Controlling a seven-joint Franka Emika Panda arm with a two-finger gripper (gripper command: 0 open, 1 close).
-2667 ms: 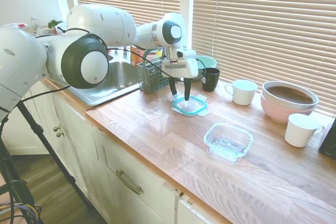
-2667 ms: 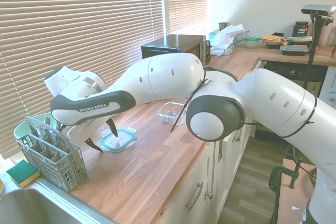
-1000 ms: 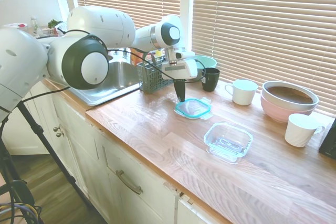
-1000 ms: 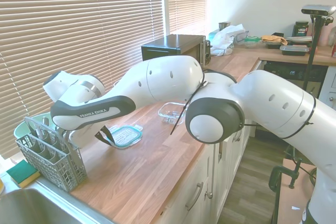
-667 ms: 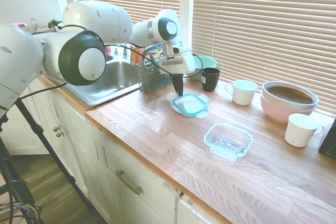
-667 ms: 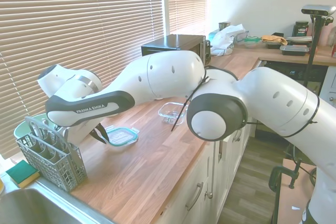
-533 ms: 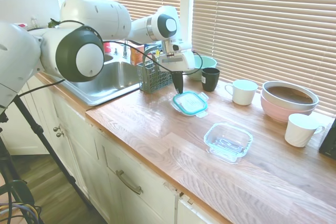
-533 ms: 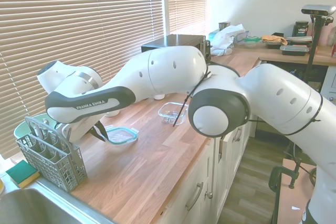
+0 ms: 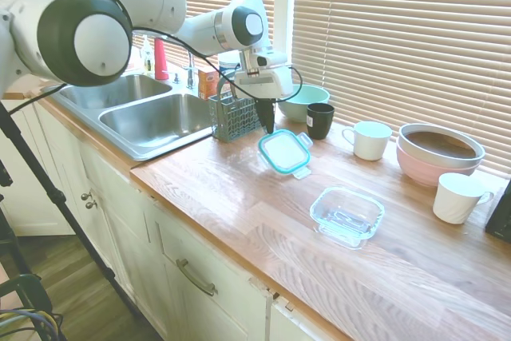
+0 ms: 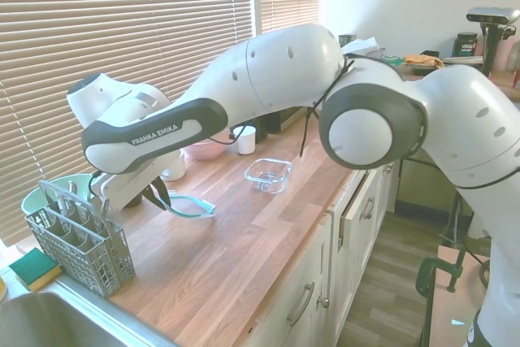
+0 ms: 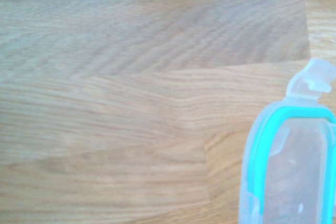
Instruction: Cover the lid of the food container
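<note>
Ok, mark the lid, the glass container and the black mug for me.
lid (image 9: pixel 283 151), first exterior view, on its clear centre panel.
container (image 9: pixel 346 216), first exterior view, on its glass base.
black mug (image 9: pixel 319 121), first exterior view, on its outer wall.

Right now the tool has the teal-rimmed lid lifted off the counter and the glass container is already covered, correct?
Not quite. The tool does hold the lid lifted off the counter, but the glass container is uncovered: the first exterior view shows it sitting open on the wood, well apart from the lid. The second exterior view shows the same gap.
</note>
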